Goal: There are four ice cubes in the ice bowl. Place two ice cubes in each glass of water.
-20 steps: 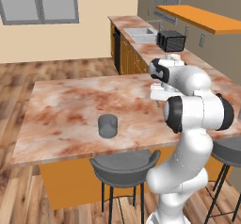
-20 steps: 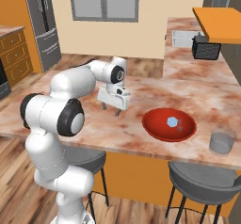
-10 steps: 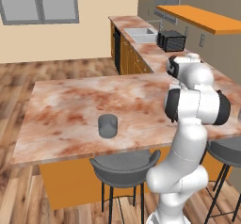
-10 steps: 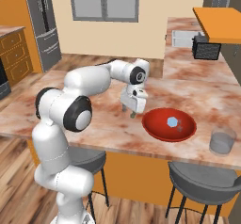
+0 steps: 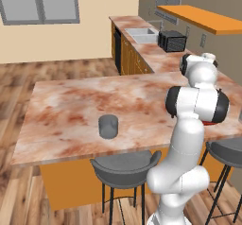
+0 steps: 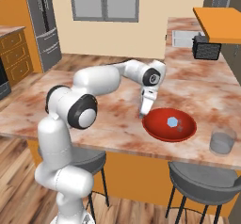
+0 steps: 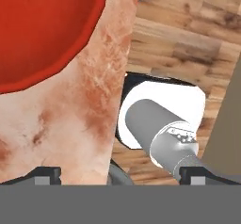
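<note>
With jaws (image 6: pixel 143 113) spread wide and holding nothing, the arm is approaching the wide shallow bright red bowl (image 6: pixel 160 130) just beside them, needing next to centre over a pale blue-white ice cube (image 6: pixel 172 122).

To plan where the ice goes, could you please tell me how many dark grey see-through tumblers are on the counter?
2. One dark grey see-through tumbler stands near the counter's front edge above a stool; the other tumbler stands right of the wide red bowl.
</note>
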